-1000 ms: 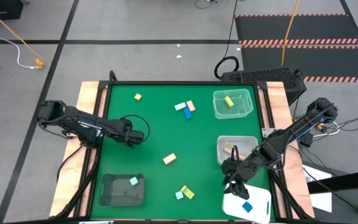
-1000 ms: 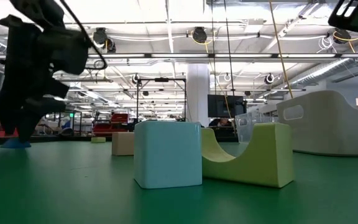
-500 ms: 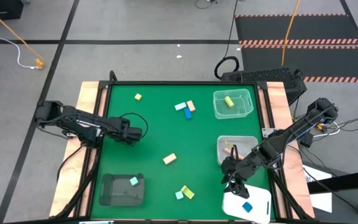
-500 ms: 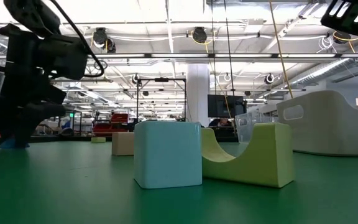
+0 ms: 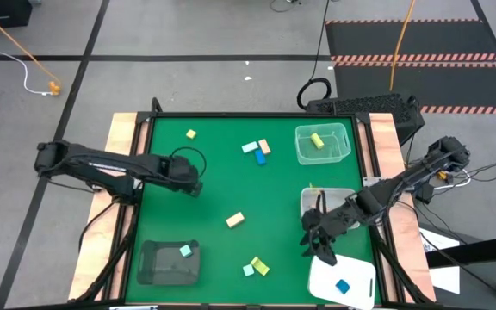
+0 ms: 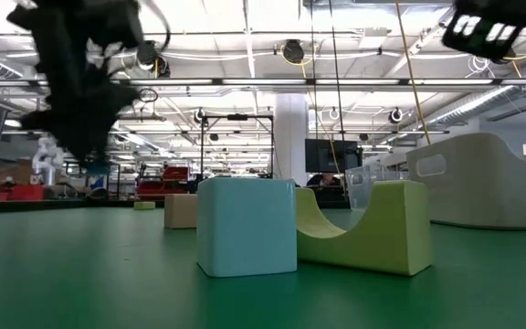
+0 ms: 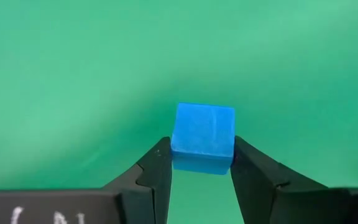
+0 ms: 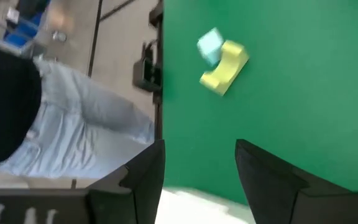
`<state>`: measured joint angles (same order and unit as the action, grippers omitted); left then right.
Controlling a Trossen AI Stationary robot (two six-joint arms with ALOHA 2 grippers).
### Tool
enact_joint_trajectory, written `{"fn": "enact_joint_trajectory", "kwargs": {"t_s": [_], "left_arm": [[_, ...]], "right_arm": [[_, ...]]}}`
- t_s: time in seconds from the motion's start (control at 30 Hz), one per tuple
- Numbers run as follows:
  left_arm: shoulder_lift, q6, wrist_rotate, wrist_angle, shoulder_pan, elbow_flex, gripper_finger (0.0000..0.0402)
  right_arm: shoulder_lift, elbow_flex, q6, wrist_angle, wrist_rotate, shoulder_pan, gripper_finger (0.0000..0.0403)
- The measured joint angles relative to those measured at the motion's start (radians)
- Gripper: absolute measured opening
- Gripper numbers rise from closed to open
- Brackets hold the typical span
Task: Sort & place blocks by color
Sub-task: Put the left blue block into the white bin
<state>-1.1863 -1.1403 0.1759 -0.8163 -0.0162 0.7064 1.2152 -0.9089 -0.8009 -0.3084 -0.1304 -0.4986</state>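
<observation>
Blue block [image 7: 203,135] pinched in the left claw [image 7: 199,163] above the green table [image 5: 222,185]; right claw [image 8: 199,163] spread, empty.

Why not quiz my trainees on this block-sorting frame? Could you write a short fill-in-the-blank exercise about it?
1. The left gripper is shut on a small ____ cube.
2. The dark tray holds one ____ block.
3. The white tray holds one ____ block.
4. Beside the mint cube in the low view stands a yellow block with an ____ cutout.

Missing words: blue; mint green; blue; arched
</observation>
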Motion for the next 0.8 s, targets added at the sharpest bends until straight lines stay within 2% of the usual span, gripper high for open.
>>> {"fn": "enact_joint_trajectory", "kwargs": {"t_s": [0.1, 0.23, 0.37, 0.5, 0.63, 0.8], "left_arm": [[0.062, 0.065, 0.032, 0.145, 0.000, 0.039, 0.0130], [0.111, 0.156, 0.034, 0.438, 0.001, 0.051, 0.0130], [0.125, 0.222, 0.031, 0.661, 0.001, 0.051, 0.0130], [0.126, 0.275, 0.030, 0.809, 0.001, 0.051, 0.0130], [0.126, 0.303, 0.031, 0.886, 0.001, 0.051, 0.0130], [0.126, 0.304, 0.031, 0.948, 0.001, 0.051, 0.0130]], "right_arm": [[-0.003, 0.000, 0.001, -0.001, 0.000, 0.051, 0.0185], [-0.003, 0.000, 0.024, -0.001, 0.003, 0.137, 0.0185], [-0.003, 0.000, 0.195, 0.004, 0.006, 0.213, 0.0185], [-0.003, 0.000, 0.358, 0.007, 0.041, 0.283, 0.0185], [-0.003, 0.000, 0.564, 0.063, 0.191, 0.348, 0.0185], [-0.003, 0.000, 0.768, 0.298, 0.457, 0.424, 0.0185]]}}
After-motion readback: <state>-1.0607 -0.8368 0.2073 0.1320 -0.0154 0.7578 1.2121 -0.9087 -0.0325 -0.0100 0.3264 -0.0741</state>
